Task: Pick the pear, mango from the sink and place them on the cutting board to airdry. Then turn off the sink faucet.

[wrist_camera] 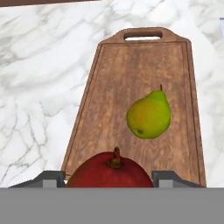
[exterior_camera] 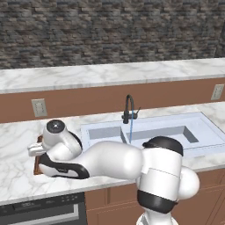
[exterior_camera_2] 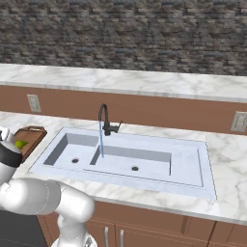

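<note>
My hand (wrist_camera: 112,180) is closing its two fingers (wrist_camera: 51,178) around the red mango (wrist_camera: 110,171), holding it over the near end of the board (wrist_camera: 127,83). A bit farther on, the pear (wrist_camera: 148,115) is lying on the board. The board is sitting on the counter (wrist_camera: 39,87). Farther off, the faucet (exterior_camera_2: 104,121) is pouring water into the sink (exterior_camera_2: 193,169).

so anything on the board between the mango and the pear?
No. In the hand view, bare cutting board wood separates the mango from the pear.
</note>
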Controlling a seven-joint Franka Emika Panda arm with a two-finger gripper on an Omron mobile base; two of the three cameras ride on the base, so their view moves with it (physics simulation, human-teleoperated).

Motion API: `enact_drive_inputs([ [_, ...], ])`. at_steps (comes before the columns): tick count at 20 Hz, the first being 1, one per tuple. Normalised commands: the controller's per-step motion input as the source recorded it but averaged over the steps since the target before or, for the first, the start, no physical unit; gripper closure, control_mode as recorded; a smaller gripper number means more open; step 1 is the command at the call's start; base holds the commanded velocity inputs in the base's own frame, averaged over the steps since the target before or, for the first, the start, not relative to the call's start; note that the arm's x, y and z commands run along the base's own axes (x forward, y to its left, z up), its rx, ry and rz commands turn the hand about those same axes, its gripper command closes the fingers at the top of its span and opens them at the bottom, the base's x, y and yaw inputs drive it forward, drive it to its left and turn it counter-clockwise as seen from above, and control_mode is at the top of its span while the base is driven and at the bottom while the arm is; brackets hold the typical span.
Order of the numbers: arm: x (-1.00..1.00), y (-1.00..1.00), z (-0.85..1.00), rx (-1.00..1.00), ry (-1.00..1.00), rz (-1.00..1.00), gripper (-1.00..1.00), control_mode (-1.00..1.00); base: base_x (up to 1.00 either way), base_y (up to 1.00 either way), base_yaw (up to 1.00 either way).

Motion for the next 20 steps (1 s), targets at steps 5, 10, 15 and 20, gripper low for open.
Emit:
enact_drive_inputs([
  [5, 0.04, 0.00, -0.16, 0.00, 0.00, 0.00, 1.00, -1.00, 0.00, 0.00, 0.00],
  [10, 0.18, 0.00, -0.14, 0.00, 0.00, 0.00, 1.00, -1.00, 0.00, 0.00, 0.00],
  [15, 0.19, 0.00, -0.14, 0.00, 0.00, 0.00, 1.00, -1.00, 0.00, 0.00, 0.00],
  [20, 0.18, 0.06, -0.19, 0.00, 0.00, 0.00, 1.00, -1.00, 0.00, 0.00, 0.00],
])
